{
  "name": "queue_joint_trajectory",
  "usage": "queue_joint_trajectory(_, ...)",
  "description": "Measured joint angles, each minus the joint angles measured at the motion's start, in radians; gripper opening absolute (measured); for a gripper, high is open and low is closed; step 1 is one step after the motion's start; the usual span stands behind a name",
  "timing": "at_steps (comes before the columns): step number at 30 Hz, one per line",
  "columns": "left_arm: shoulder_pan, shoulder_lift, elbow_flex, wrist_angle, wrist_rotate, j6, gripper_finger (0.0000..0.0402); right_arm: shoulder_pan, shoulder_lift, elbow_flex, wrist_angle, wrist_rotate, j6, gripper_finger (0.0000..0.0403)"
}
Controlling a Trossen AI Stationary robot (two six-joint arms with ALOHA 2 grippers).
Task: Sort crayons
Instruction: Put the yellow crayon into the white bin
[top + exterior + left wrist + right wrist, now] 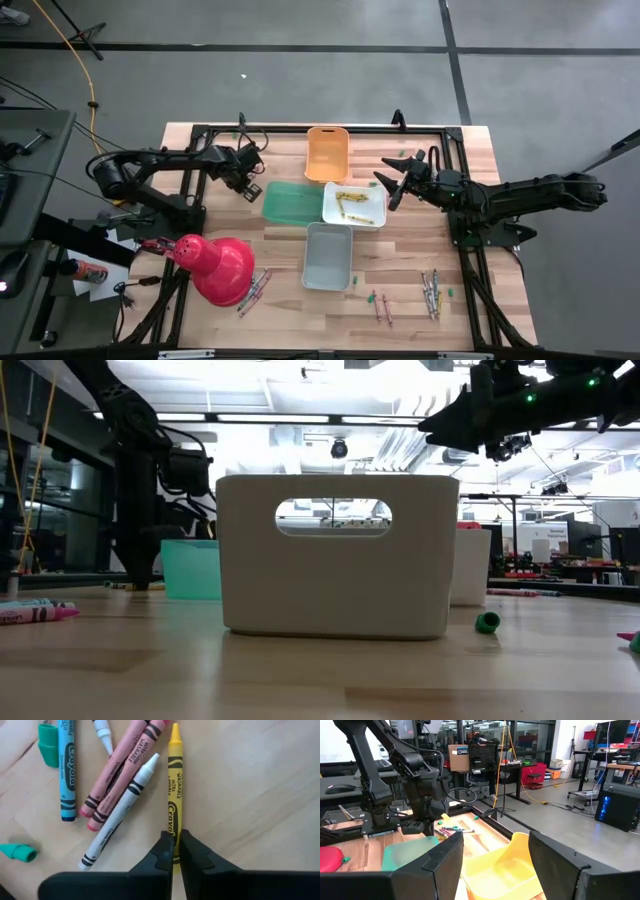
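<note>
Several crayons lie on the wood at the far left: a blue one [66,770], two pink ones [122,770], a white one [120,815] and a yellow crayon [174,780]. My left gripper [245,182] points straight down over them, shut on the yellow crayon. Yellow crayons [350,200] lie in the white bin [372,218]. My right gripper [393,187] hangs level over that bin's right edge, open [502,865], with nothing between its fingers. More crayons lie at the near left [255,290] and near right [432,293]. My left gripper pinches the yellow crayon's two long sides [174,827], near its blunt end, between its two fingertips [162,852]. The fingers come from above, pointing down. The crayon lies flat on the table, its tip pointing away from the fingers, beside the white crayon.
Four bins stand mid-table: orange [327,152] at the far side, green [292,202], white, and grey [328,255] nearest. A red dome-shaped thing [215,268] sits at the near left. Green caps [19,852] [486,622] lie loose on the wood.
</note>
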Motion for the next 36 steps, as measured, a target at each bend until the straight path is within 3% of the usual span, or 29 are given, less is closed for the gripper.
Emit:
queue_joint_trajectory(9,-0.049,-0.203,0.083,-0.158,0.072,0.020,0.0002,0.000,0.000,0.000,0.000,0.000,-0.001,0.0220)
queue_joint_trajectory(14,-0.131,-0.382,0.094,-0.023,0.072,0.050,0.0001,0.000,0.000,0.000,0.000,0.000,-0.001,0.0220)
queue_joint_trajectory(19,-0.239,-0.502,0.009,0.373,0.074,0.116,0.0001,0.000,0.000,0.000,0.000,-0.088,0.000,0.0220)
queue_joint_trajectory(23,-0.320,-0.498,-0.128,0.834,0.092,0.177,0.0001,0.000,0.000,0.000,0.000,-0.171,0.000,0.0220)
queue_joint_trajectory(29,-0.411,-0.331,-0.311,1.494,0.103,0.266,0.0001,0.000,0.000,0.000,0.004,-0.290,0.008,0.0220)
queue_joint_trajectory(36,-0.456,-0.072,-0.260,1.746,0.177,0.293,0.0001,0.000,0.007,0.000,0.071,-0.350,0.008,0.0220)
